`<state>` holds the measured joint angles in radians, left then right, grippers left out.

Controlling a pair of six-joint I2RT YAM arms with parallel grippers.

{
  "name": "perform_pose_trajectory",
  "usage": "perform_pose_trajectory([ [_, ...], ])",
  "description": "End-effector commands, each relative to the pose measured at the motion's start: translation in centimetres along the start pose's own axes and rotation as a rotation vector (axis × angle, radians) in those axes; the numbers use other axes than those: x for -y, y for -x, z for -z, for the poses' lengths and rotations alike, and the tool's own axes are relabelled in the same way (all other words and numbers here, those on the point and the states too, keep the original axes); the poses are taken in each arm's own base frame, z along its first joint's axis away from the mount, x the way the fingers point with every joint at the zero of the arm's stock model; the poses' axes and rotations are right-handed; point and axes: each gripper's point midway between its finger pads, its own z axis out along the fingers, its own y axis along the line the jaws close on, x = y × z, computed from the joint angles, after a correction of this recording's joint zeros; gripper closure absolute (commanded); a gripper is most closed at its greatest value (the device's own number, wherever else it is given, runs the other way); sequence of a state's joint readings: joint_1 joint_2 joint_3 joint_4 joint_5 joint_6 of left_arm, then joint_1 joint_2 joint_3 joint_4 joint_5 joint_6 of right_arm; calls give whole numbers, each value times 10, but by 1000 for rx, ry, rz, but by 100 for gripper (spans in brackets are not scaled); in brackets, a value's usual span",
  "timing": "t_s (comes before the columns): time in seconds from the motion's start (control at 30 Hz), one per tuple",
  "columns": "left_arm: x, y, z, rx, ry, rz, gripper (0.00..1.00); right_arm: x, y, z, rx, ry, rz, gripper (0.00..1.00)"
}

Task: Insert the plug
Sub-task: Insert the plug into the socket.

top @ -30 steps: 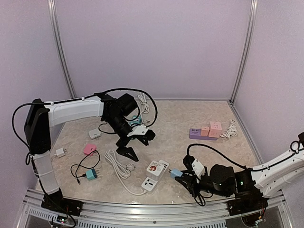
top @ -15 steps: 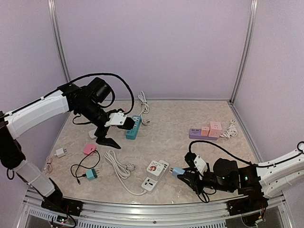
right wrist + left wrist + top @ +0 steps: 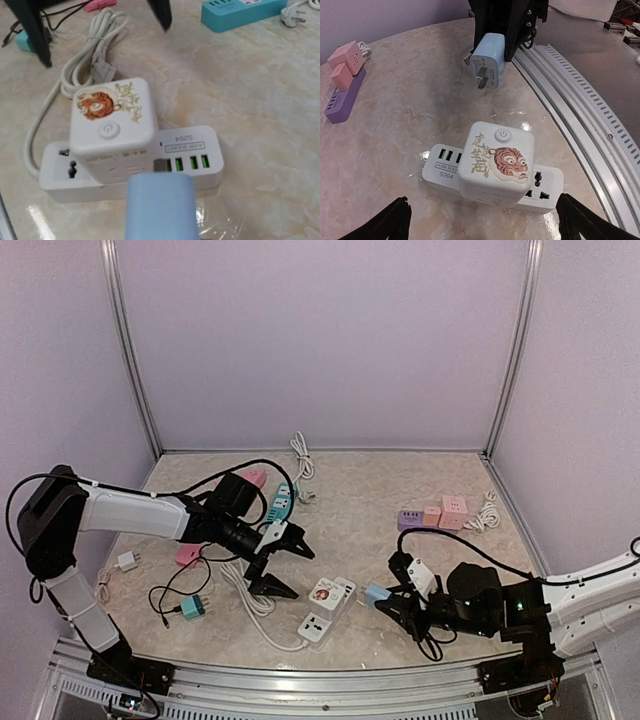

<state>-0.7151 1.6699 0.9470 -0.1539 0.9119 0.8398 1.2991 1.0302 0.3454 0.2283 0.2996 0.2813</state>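
Prongs of the light-blue plug (image 3: 489,59) slant down toward the white power strip (image 3: 542,187), which lies near the front edge of the counter (image 3: 380,500). The right arm's (image 3: 500,612) jaws grip the plug's body, holding it just beside the strip's long side with the USB ports (image 3: 187,162), not touching. The strip's long axis runs crosswise to the plug. A tiger-print cube adapter (image 3: 110,125) fills its middle, and the free socket (image 3: 71,171) lies at the end nearer the front edge. The left arm's (image 3: 150,512) jaws gape wide and empty on the opposite side.
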Motion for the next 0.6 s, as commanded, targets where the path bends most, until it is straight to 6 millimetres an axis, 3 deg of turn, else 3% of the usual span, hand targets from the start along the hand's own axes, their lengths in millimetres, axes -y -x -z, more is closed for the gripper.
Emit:
perform_pose_trajectory([
  [0.0,0,32,-5,232,-79,5,1,1,3,-5,-14,-11,-25,100],
  [0.17,19,15,-25,249,-122,1,1,-6,-2,-9,-26,24,-5,100],
  [0.3,17,-1,-43,228,-74,32,1,-7,-1,-9,-29,29,3,100],
  [0.43,-2,-4,-49,237,22,7,1,-10,4,-8,-6,45,-6,100],
  [0.57,4,-7,-53,250,-16,-8,1,-10,0,-9,-14,51,-11,100],
])
